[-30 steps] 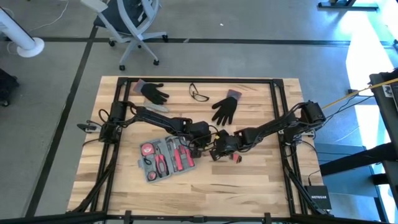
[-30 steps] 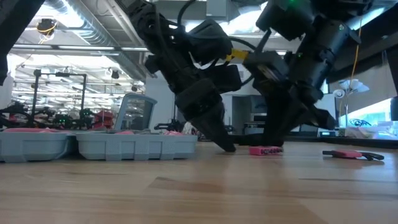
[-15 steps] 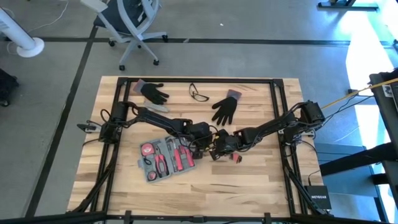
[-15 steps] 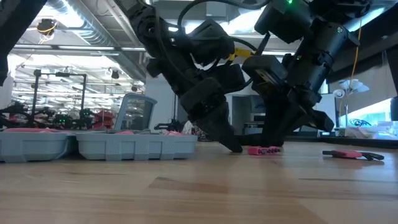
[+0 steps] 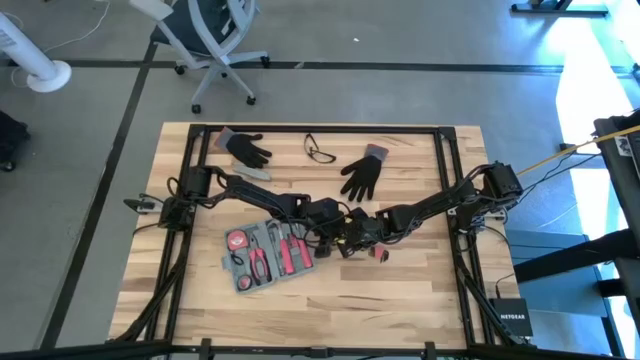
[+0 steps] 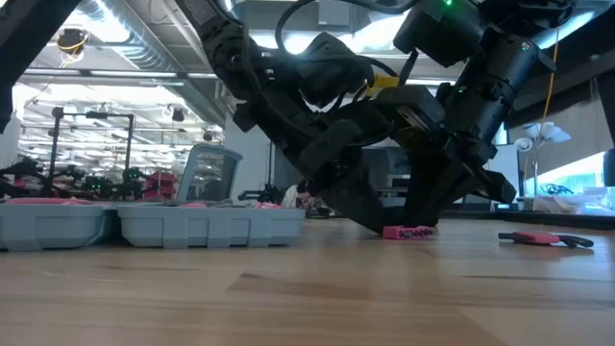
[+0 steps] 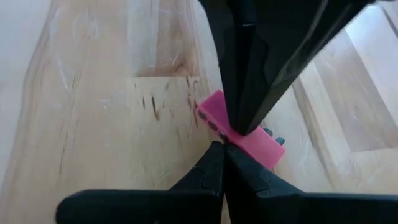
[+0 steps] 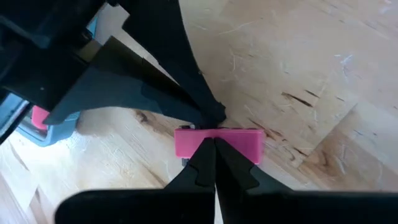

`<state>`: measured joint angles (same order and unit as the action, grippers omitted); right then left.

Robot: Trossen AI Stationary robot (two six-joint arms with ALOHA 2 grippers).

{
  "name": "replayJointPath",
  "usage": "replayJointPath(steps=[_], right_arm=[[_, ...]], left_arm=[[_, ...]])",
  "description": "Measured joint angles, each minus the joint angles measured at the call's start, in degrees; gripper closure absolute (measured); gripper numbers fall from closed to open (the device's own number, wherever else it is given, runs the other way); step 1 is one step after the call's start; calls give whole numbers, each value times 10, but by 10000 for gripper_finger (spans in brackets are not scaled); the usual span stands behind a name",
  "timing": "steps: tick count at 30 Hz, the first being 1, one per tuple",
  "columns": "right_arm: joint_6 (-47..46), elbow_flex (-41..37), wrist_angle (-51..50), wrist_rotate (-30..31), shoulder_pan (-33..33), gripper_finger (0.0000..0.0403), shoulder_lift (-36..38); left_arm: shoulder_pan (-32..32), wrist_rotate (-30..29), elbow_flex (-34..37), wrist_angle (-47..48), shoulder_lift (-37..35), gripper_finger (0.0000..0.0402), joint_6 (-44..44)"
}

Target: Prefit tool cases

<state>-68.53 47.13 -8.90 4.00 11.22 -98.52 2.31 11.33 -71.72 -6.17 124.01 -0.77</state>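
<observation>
The open blue-grey tool case lies flat on the table left of centre, with red-handled tools in its recesses; in the low view the case is at the left. A small pink block lies flat on the wood just right of it. My left gripper and my right gripper are both shut and meet at this block from opposite sides. In the high view the two gripper heads hide the block. My left gripper touches the pink block's long side with its shut fingertips, slanting down from the table's left. The block lies flat on the table. My right gripper sets its shut fingertips on the block's opposite long edge, slanting down from the table's right.
A pink-and-black hand tool lies loose to the right of the block. Two black gloves, safety glasses and a slim grey bar lie toward the far edge. A black frame rail borders the work area.
My left gripper, still shut, has moved toward the table's right and tipped lower, and its fingertips have reached the pink block. The block and my right gripper have stayed where they were.
</observation>
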Motion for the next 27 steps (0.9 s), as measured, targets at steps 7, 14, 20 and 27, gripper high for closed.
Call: replayJointPath(steps=[7,14,20,27], right_arm=[[0,0,-1,3,0,403,0],[-2,0,0,9,0,403,0],[-4,0,0,11,0,403,-1],[-2,0,-1,14,0,403,-1]], left_arm=[[2,-2,0,-5,0,402,-46],[-8,-33,-2,45,-17,401,-5],[-9,-9,-2,61,-20,401,-5],[19,-30,0,56,-21,401,-21]])
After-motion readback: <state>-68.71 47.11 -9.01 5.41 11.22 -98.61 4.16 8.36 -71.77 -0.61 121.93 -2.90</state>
